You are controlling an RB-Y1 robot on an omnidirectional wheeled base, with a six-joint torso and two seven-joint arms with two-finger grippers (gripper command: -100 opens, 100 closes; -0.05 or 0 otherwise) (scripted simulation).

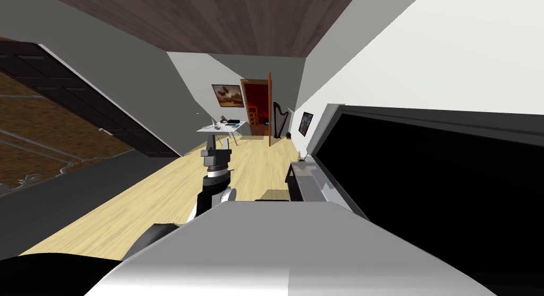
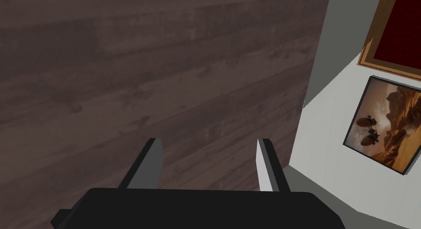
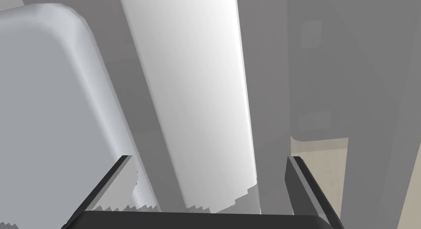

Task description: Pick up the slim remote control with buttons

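Note:
My left gripper point(image 1: 219, 144) is held up in front of me above the pale wooden floor. In the left wrist view the left gripper point(image 2: 207, 165) is open, nothing between its fingers, with a dark plank ceiling behind. My right gripper point(image 3: 209, 177) stands wide open and empty against grey and white surfaces. Far down the room a small white table point(image 1: 208, 129) carries several small things, among them a dark one point(image 1: 232, 121), too small to name. Another small pale thing point(image 1: 302, 159) lies on the low stand by the screen.
A big black screen point(image 1: 435, 192) fills the right side over a dark low stand point(image 1: 295, 184). The light wooden floor point(image 1: 159, 202) runs to an open brown door point(image 1: 269, 109) with a red room behind. A harp point(image 1: 280, 120) stands beside it.

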